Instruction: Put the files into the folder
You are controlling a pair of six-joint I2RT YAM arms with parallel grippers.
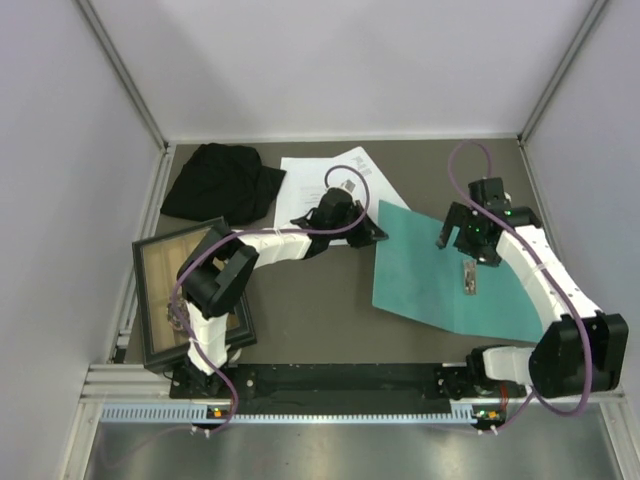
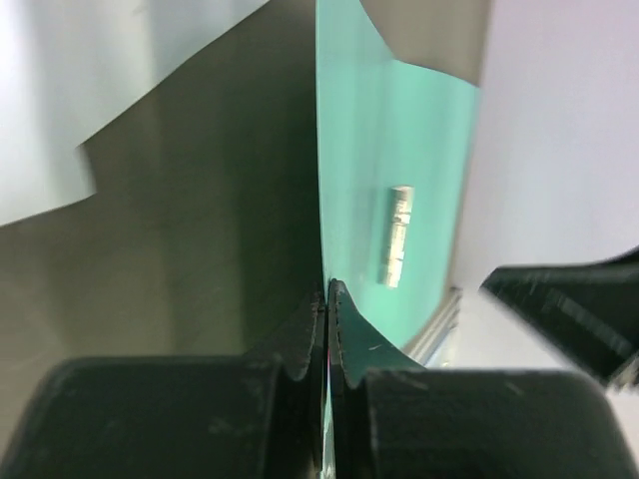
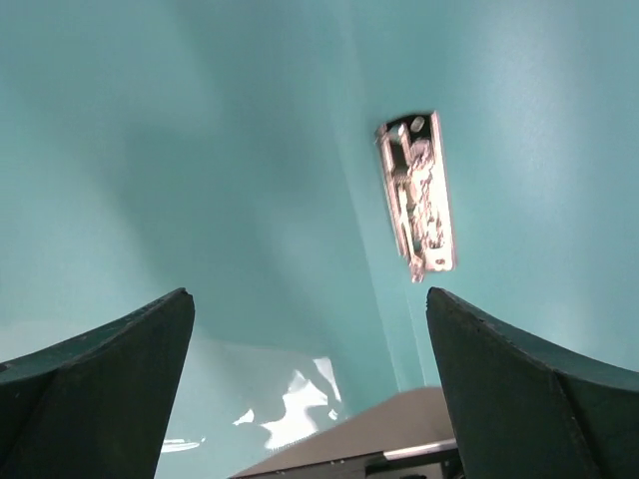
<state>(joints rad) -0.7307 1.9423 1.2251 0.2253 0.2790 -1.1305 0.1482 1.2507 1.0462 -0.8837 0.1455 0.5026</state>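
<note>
The folder (image 1: 440, 280) lies on the right side of the worktop (image 1: 320, 320). The files (image 1: 318, 178) lie at the back, just beside a black cloth (image 1: 220, 182), and are not in the folder yet. The left fingers (image 2: 300, 344) are pressed together on the folder's left edge. The right fingers (image 3: 100, 374) are wide apart and hold nothing. They hang over the green card near its shiny metal clip (image 3: 417, 195).

I think the job now is to get the folder open and ready. To do it well, the left fingers should hold tight but pull gently, so the thin card does not bend or slip out. The right fingers could press the other side flat. Then the papers need a clear way in, past the clip.
</note>
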